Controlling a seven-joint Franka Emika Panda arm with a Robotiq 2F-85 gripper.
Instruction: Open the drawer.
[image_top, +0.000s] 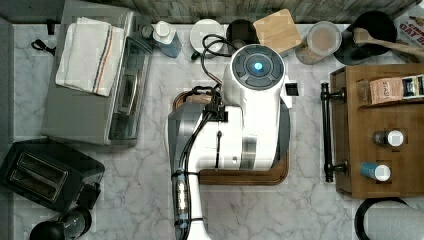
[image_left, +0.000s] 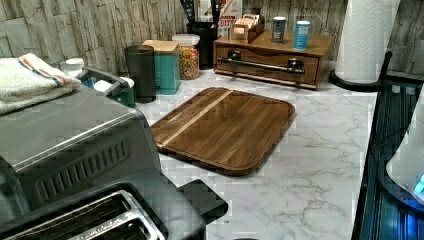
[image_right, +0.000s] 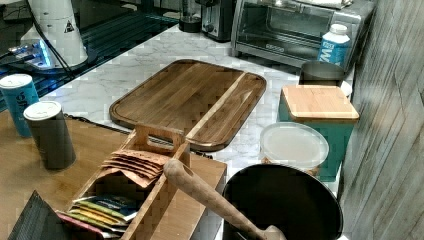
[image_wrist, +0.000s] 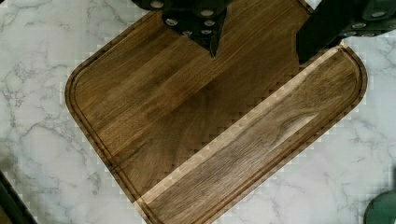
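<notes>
You had the end effector hanging above the cutting board, fingers spread apart with nothing between them, so it was ready to close on something but gripping nothing. In the top view the arm sat over the board in the middle of the marble tabletop, well apart from the target.

The drawer was shut, flush in its low wooden cabinet at the top view's right. Its black bar handle ran along the front on two posts and faced the board, so you had a clear line from the arm to the bar.

Two shakers and a tea-bag caddy stood on the cabinet top; judged: a hard pull could drag the whole cabinet or rock them. A paper towel roll stood just beside the cabinet.

Judged: task not begun; approach to the handle was next.
</notes>
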